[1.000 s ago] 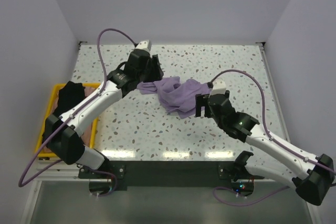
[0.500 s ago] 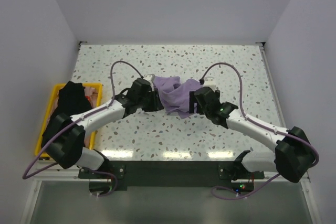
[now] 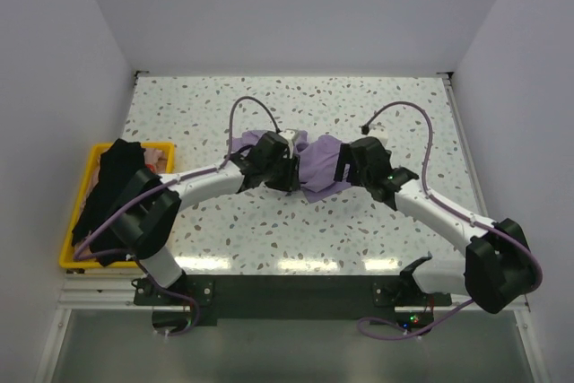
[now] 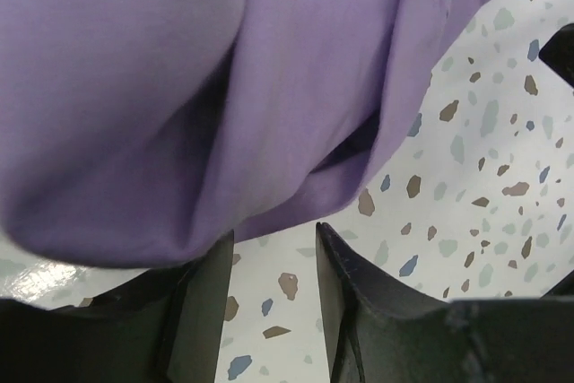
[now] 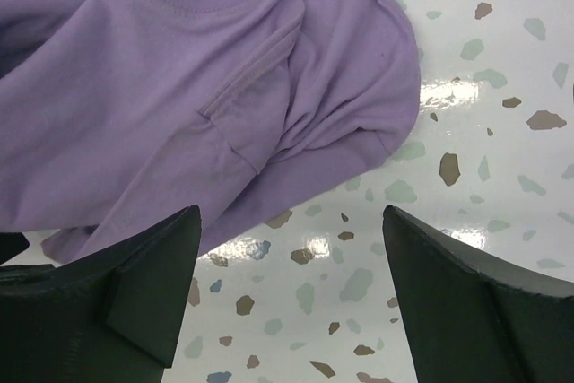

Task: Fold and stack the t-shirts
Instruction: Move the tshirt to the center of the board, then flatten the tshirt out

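Just ahead of my right tool, wide and empty, the lavender t-shirt lies crumpled on the bench — no fold made. My left tool, narrowly parted, grips nothing beside it. Well left of that, the black t-shirt drapes the crate — unstacked.

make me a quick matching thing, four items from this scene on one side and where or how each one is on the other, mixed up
1 purple t-shirt
2 black t-shirt
3 crate
4 right gripper

a yellow, far left
b open, nothing between its fingers
c bunched up in the middle of the table
d draped over the crate

Pairs: 1-c, 2-d, 3-a, 4-b
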`<state>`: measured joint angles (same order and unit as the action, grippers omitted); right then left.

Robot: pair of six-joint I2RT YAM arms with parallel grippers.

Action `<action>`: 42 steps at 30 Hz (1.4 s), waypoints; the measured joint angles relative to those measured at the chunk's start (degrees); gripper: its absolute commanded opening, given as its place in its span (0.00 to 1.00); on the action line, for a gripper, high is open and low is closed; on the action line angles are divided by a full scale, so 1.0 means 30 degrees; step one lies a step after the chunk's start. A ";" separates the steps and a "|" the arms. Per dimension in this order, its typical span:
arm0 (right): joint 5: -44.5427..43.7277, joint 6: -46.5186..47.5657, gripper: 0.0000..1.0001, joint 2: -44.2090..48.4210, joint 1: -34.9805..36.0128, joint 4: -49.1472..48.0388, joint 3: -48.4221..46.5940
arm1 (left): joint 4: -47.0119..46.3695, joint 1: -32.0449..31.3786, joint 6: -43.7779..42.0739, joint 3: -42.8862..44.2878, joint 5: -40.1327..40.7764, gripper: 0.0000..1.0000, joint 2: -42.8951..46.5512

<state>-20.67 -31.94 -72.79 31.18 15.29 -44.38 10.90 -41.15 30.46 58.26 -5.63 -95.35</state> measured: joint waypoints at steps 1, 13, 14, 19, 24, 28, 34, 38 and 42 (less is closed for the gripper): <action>0.0146 0.0000 0.86 0.0000 -0.0146 -0.0007 0.0000 | 0.0087 -0.0175 -0.0138 0.0168 0.0138 0.48 -0.0182; 0.1166 -0.0015 0.86 0.0073 -0.0838 -0.0335 0.0233 | 0.1071 -0.1209 -0.1545 0.1953 0.1690 0.48 -0.2222; 0.1239 -0.0015 0.86 0.0073 -0.0896 -0.0357 0.0270 | 0.1195 -0.1290 -0.1603 0.2091 0.1851 0.47 -0.2455; 0.1297 -0.0015 0.86 0.0080 -0.1071 -0.0495 0.0379 | 0.1639 -0.1428 -0.1821 0.2324 0.2361 0.11 -0.2965; 0.1326 -0.0087 0.83 0.0073 -0.1268 -0.0597 0.0568 | 0.2375 -0.1421 -0.1953 0.2798 0.2973 0.00 -0.2754; 0.1523 -0.0262 0.81 -0.0080 -0.1508 -0.0816 0.0568 | 0.3679 -0.1333 -0.1807 0.3257 0.3869 0.00 -0.1202; 0.2310 -0.0648 0.73 -0.1304 -0.1829 -0.1100 0.0328 | 0.5275 0.0437 -0.1166 0.4080 0.4692 0.00 0.3228; 0.3453 -0.0903 0.72 -0.2280 -0.1902 -0.1596 0.0117 | 0.6193 0.2280 -0.1027 0.5078 0.4896 0.00 0.5166; 0.4896 -0.1209 0.72 -0.3228 -0.1902 -0.2448 0.0117 | 0.6827 0.2419 -0.1078 0.6018 0.5013 0.00 0.5246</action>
<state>-5.98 -35.57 -82.48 25.47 7.94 -44.03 31.38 -33.89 27.22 76.31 9.41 -79.61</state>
